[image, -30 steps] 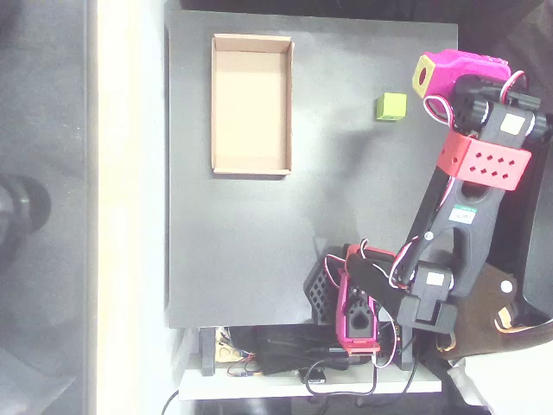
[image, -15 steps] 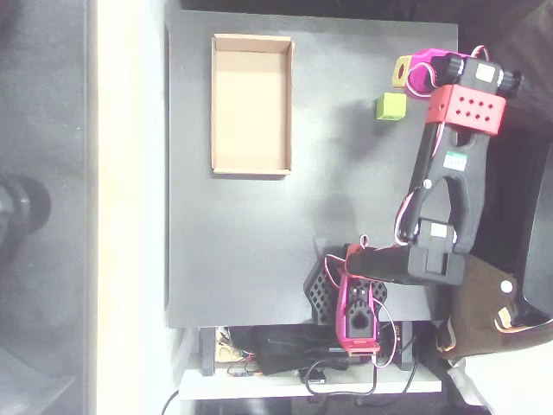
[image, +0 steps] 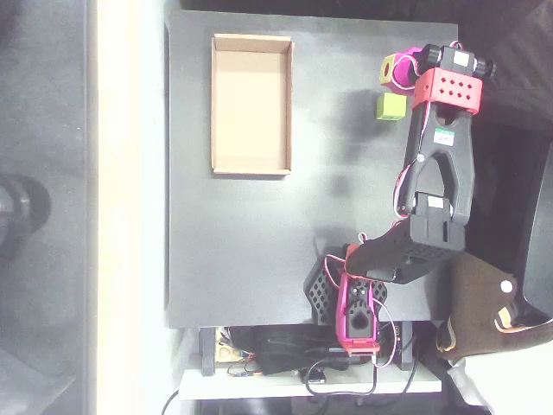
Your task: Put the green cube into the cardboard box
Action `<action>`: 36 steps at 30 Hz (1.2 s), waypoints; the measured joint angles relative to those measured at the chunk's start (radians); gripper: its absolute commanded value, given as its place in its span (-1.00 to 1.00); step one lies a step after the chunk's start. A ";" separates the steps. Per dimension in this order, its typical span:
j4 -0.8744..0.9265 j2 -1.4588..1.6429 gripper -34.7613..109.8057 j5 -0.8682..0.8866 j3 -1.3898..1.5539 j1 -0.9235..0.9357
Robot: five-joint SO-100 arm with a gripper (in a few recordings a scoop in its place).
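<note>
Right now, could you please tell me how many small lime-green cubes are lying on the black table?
1. The small lime-green cube lies on the black table near its upper right, just below the pink gripper, well right of the shallow tan cardboard box, which looks empty.

Black table (image: 259, 242): cardboard box (image: 251, 104), green cube (image: 391, 106).

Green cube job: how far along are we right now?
Nothing is finished: the green cube sits on the black table, apart from the cardboard box, whose floor is bare. In hand: the gripper is above the cube in the overhead view, near it but not around it; whether its fingers are open cannot be told. Left: the grasp, the carry leftward across the picture, and the drop into the box.
</note>
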 measured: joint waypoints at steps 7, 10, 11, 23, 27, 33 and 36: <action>-0.005 -0.023 -0.07 0.000 0.002 0.000; -0.005 -0.040 -0.07 0.000 0.002 -0.002; -0.005 -0.054 -0.07 0.000 0.002 -0.002; -0.005 -0.130 -0.08 0.000 0.002 0.000; -0.005 -0.130 -0.08 0.000 0.017 -0.025; -0.005 -0.130 -0.08 -0.002 0.032 -0.023; -0.009 -0.130 -0.08 0.005 0.058 -0.037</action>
